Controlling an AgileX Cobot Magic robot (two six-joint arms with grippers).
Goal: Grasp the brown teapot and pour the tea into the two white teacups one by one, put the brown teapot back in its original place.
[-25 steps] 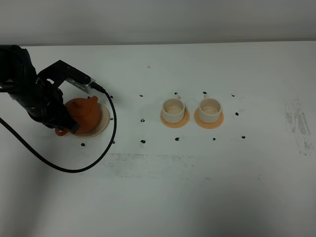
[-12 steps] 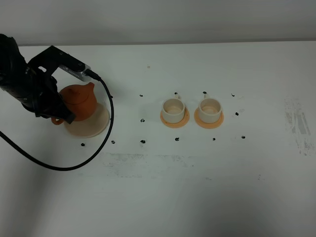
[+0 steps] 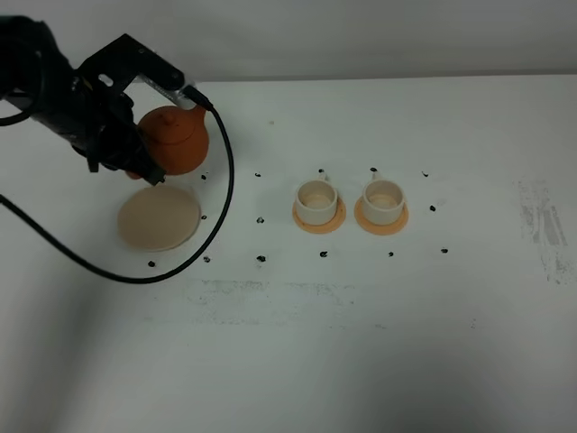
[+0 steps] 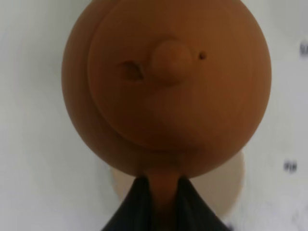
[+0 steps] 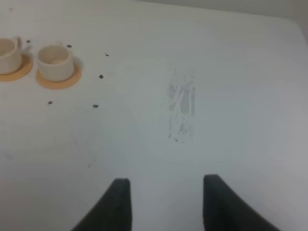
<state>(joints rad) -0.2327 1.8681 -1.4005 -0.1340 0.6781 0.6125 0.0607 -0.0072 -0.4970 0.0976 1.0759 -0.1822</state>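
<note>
A: At the left end of the desk (image 3: 361,352), what?

B: Brown teapot (image 3: 178,140), up in the air, lid on, spout turned toward the cups' side.

A: Held how?

B: By the left hand (image 4: 162,185), clamped on the loop handle, one dark finger (image 4: 134,211) pressed to each side of it.

A: And under it?

B: Pale saucer (image 3: 160,219), bare, flat on the desk. From the left wrist, partly hidden beneath the pot's body, with no contact between the two.

A: Cups?

B: Mid-desk, well apart from the pot. Near teacup (image 3: 316,202) and far teacup (image 3: 382,200) side by side, not touching, each upright on one of the orange coasters (image 3: 319,223). Insides pale; tea not to be made out from up high.

A: Anything across the way between pot and cups?

B: Only small black marks (image 3: 261,258) dotted on the desk around saucer and coasters. Also a black cable (image 3: 222,194) from the left arm, looping past the saucer on the side facing the cups, then back toward the desk's left edge. Touching the desk or not, cannot tell.

A: Right hand (image 5: 166,185)?

B: Partly open, empty, over bare desk, well off from the far teacup, near a grey scuff (image 5: 182,108).
</note>
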